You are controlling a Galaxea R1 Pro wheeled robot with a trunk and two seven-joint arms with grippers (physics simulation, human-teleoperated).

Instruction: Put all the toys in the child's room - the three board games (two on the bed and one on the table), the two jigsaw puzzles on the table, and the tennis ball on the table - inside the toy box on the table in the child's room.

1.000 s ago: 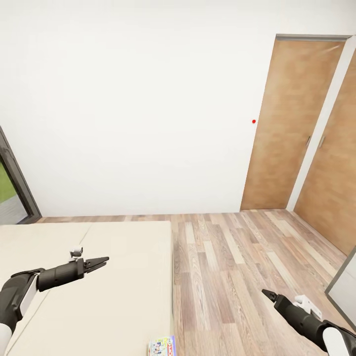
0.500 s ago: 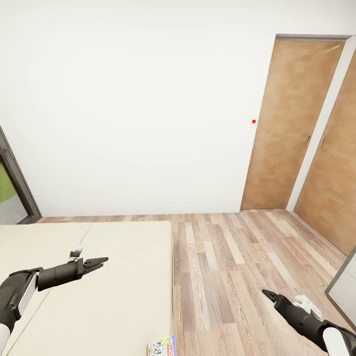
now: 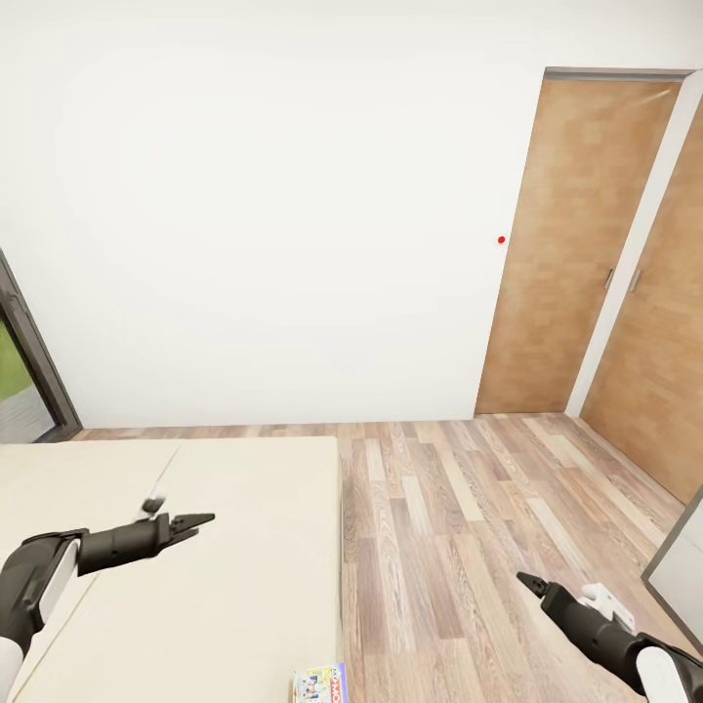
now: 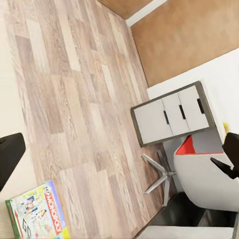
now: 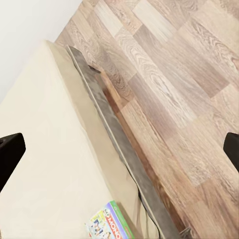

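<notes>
Board game [image 3: 320, 682]: flat box, white face with cartoon figures, green edge, red logo band; lies flat on the bed, at the mattress edge nearest the floor, close to the head view's lower border. Also seen at [image 4: 37, 211] and [image 5: 109, 223].
Bed [image 3: 244, 547]: landmark; beige mattress, wide and low, grey frame strip along its side [image 5: 119, 144].
Left gripper [image 3: 195, 520]: hovers over the bed's middle, well apart from the board game; fingers close together at the tips in the head view, though the wrist view shows dark finger parts at opposite borders, so I cannot tell the state; nothing seen held.
Right gripper [image 3: 527, 582]: over the floor beside the bed, well apart from the board game; tips read as one point in the head view, cannot tell whether closed.
Floor [image 3: 469, 508]: wood planks, beside the bed.
Doors [image 3: 576, 244]: brown wood, beyond the floor from the bed, set in the white wall [image 3: 273, 195].
Window [image 3: 24, 381]: dark frame, at the wall past the bed.
Drawer unit [image 4: 172, 113]: pale fronts, dark frame, across the floor from the bed.
Chair [image 4: 199, 169]: pale shell, red patch, star base, just beside the drawer unit.
</notes>
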